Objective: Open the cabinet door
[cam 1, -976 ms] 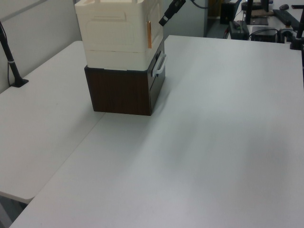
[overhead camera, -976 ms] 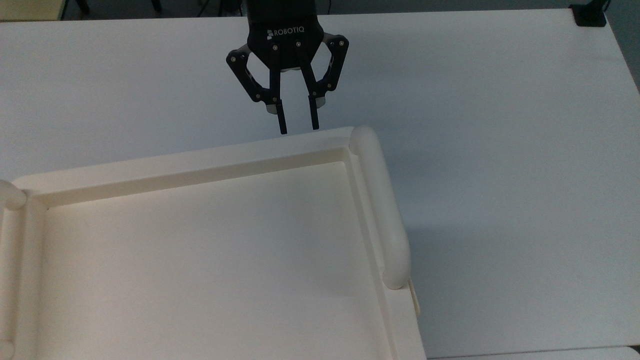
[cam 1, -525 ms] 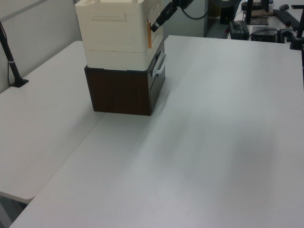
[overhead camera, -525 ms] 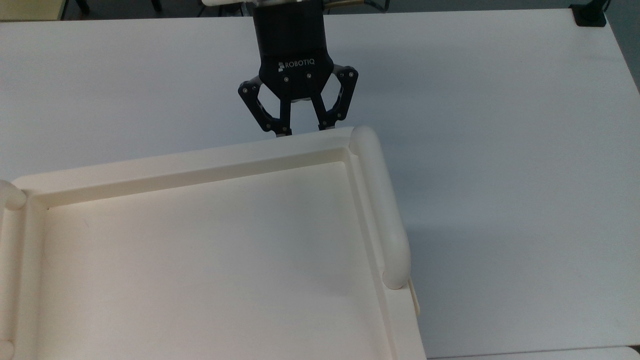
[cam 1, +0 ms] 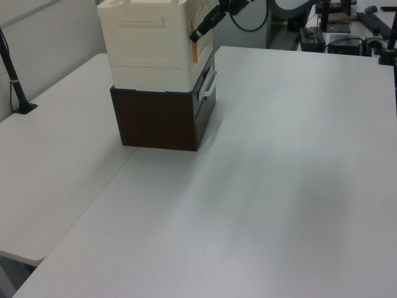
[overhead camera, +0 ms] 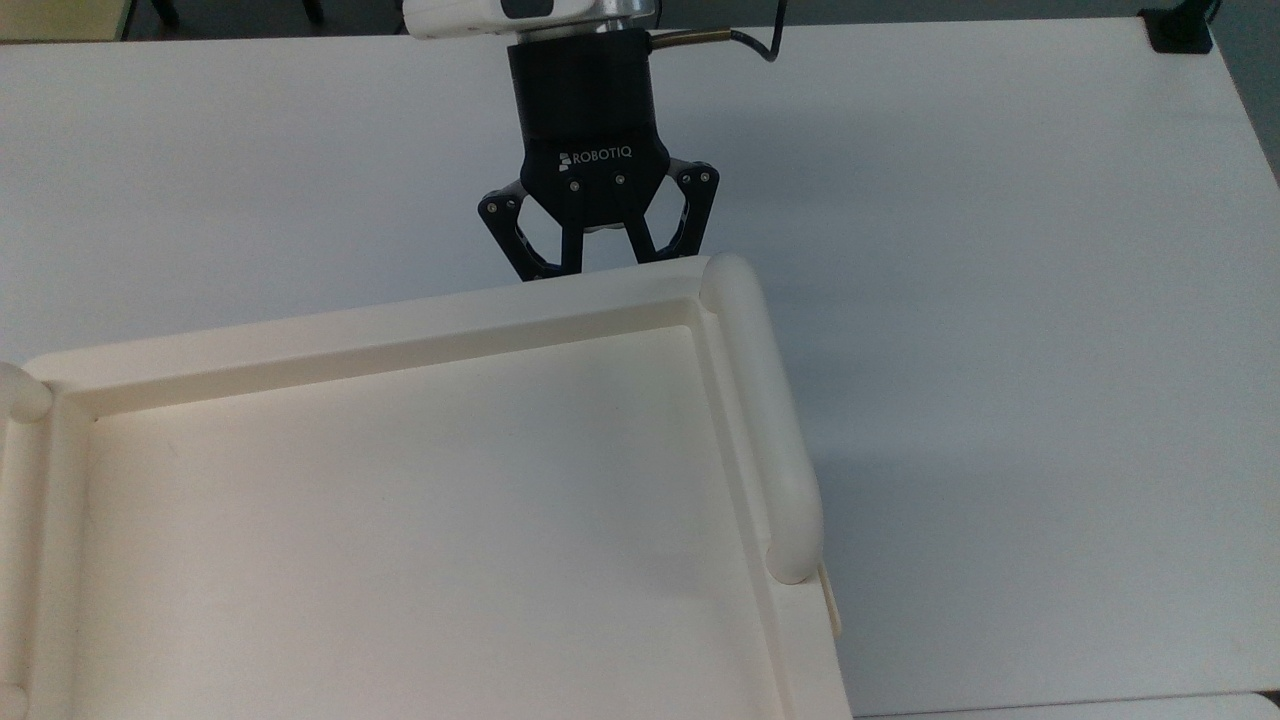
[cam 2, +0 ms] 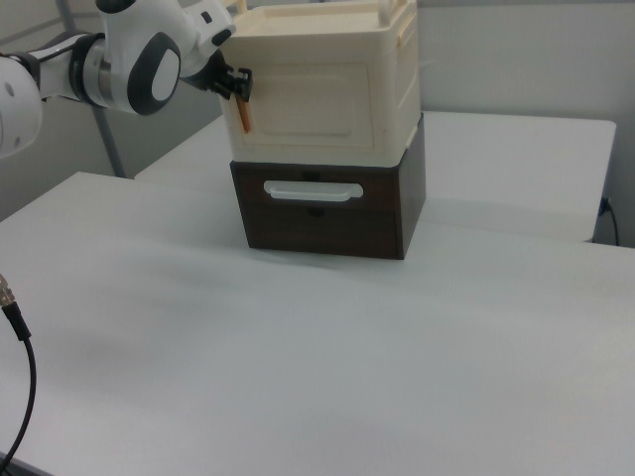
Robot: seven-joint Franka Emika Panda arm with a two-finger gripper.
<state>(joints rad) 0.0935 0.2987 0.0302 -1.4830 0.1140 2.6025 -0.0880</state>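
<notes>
The cabinet door (cam 2: 316, 97) is sitting shut, or very nearly so, on the front of the cream cabinet (cam 2: 392, 109). The cabinet is resting on a dark drawer box (cam 2: 332, 213) on the white counter (cam 2: 298, 357). In the right view the claw (cam 2: 241, 87) is pressing in at the door's 10 o'clock corner, right beside a tan strip (cam 2: 245, 115) that is running down the door's 9 o'clock edge. In the top view the claw (overhead camera: 602, 255) is hanging at 12 o'clock of the cabinet top (overhead camera: 400, 520). Its fingers are standing apart, and their tips are dipping out of sight behind the rim.

The main risk is the fingers missing the thin edge. If they are closing on air or only grazing the strip, the pull is likely to slip off and leave the door shut. A second risk is the whole stack shifting. The cabinet is only sitting on the drawer box, so a pull that is not following the door's swing could be dragging or tipping it. Pushing further in could also be jamming a fingertip against the cabinet wall.

Compared with a second ago, the claw is now lower and closer. In the top view both fingertips were showing fully above the rim, and now the rim is covering them. In the left view the claw (cam 1: 205, 26) was hovering off at 1 o'clock of the strip (cam 1: 194, 48), and it is now reaching it. The finger spread is looking unchanged, and the cabinet is sitting where it was.
</notes>
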